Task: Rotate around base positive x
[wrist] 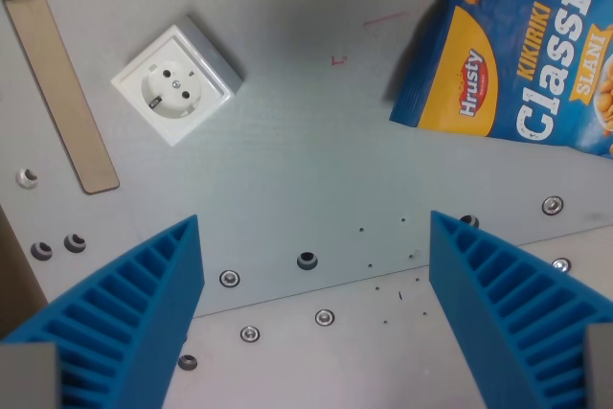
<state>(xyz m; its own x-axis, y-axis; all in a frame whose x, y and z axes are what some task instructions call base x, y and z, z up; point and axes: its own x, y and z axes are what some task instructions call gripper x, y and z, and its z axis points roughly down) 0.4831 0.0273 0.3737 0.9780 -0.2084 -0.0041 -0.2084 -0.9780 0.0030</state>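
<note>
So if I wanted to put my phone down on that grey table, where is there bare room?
The widest bare patch is mid-table, between the white socket and the blue snack bag, down to the row of screws. The wrist view's left is tighter: a wooden strip lies beside the socket.

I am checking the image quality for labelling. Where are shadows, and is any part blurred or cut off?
In the wrist view, lighting is soft and even; the socket and snack bag are sharp and cast faint shadows; the bag is cut off at the right edge; the blue fingers of the end effector look slightly soft.
</note>
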